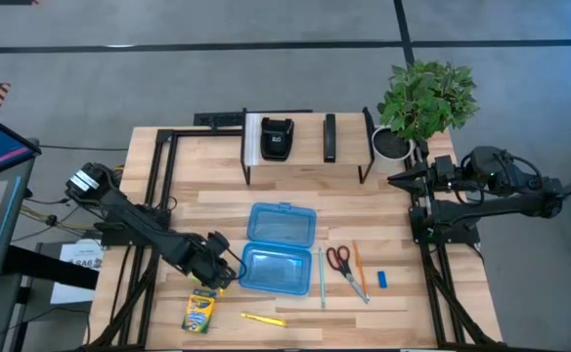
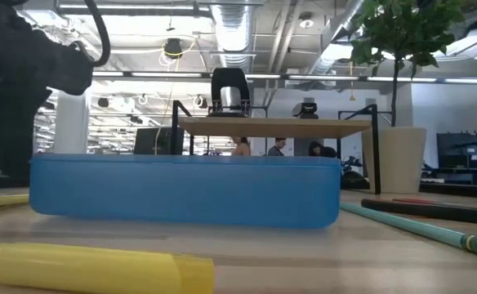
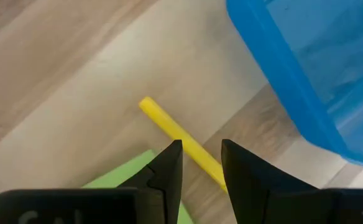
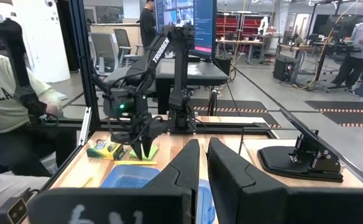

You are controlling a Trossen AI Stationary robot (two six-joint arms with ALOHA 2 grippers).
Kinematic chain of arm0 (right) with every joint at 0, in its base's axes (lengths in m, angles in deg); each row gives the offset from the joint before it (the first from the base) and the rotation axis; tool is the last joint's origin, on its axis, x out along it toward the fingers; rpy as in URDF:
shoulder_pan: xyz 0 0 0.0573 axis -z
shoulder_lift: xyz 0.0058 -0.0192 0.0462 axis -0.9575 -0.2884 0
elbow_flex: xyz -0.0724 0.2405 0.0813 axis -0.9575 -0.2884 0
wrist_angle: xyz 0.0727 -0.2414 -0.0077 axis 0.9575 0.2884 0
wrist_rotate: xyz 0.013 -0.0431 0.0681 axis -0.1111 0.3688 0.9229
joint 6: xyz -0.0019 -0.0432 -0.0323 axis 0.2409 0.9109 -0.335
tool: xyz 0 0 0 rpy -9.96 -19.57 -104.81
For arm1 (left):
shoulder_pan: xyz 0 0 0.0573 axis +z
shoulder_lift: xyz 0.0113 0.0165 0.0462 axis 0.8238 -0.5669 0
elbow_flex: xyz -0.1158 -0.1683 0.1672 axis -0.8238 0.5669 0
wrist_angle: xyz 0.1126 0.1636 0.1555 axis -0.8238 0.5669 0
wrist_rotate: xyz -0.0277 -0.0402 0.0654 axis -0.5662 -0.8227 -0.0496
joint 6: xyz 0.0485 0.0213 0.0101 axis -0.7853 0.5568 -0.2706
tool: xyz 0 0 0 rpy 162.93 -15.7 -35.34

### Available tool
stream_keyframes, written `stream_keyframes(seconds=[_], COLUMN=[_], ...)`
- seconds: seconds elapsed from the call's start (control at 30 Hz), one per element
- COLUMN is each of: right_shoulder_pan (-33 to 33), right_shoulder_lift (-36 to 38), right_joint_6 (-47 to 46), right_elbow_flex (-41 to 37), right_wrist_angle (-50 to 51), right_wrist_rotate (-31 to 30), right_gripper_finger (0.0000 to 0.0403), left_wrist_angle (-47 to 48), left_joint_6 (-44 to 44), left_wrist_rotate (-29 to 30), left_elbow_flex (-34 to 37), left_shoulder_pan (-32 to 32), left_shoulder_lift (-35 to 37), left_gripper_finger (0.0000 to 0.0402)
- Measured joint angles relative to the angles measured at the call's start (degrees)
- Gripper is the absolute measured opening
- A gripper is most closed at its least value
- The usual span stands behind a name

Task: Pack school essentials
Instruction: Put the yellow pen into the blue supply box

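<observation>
My left gripper (image 3: 201,158) points down, open, just left of the open blue case (image 1: 281,244). Its fingers stand on either side of a yellow pencil (image 3: 169,127) that lies on the table beside a green sticky-note pad (image 3: 125,175); I cannot tell whether they touch it. The crayon box (image 1: 199,311) and yellow highlighter (image 1: 263,319) lie nearer the table's front. To the case's right lie the teal pen (image 1: 321,277), red-handled scissors (image 1: 339,259), an orange pencil (image 1: 361,269) and the blue eraser (image 1: 382,280). My right gripper (image 4: 203,155) waits raised at the right, a narrow gap between its fingers.
A wooden-topped shelf (image 1: 305,147) with black devices stands at the back of the table, with a potted plant (image 1: 422,98) at the back right. Dark frame rails run along both table sides. A seated person (image 4: 7,106) is beyond the front edge.
</observation>
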Motion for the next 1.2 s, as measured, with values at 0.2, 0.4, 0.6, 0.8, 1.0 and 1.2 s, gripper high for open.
stream_keyframes(seconds=[0.2,0.4,0.6,0.8,1.0,1.2], right_shoulder_pan=[0.0,0.0,0.0,0.0,0.0,0.0], right_shoulder_lift=[0.0,0.0,0.0,0.0,0.0,0.0], right_joint_6=[0.0,0.0,0.0,0.0,0.0,0.0], right_elbow_flex=[0.0,0.0,0.0,0.0,0.0,0.0], right_wrist_angle=[0.0,0.0,0.0,0.0,0.0,0.0], right_wrist_rotate=[0.0,0.0,0.0,0.0,0.0,0.0], right_gripper_finger=[0.0056,0.0056,0.0056,0.0056,0.0056,0.0056], left_wrist_angle=[0.9,-0.3,-1.4,-1.6,-2.0,-1.9], left_joint_6=[0.8,1.8,1.8,4.9,5.6,3.6], left_wrist_rotate=[-3.1,-4.6,-5.8,-6.0,-6.4,-6.1], left_elbow_flex=[-1.4,-1.3,-1.5,-1.5,-1.4,-1.4], left_shoulder_pan=[0.0,0.1,0.3,0.4,1.3,2.0], left_shoulder_lift=[-3.0,-5.5,-7.1,-7.5,-7.6,-7.6], left_gripper_finger=[0.0098,0.0098,0.0098,0.0083,0.0019,0.0010])
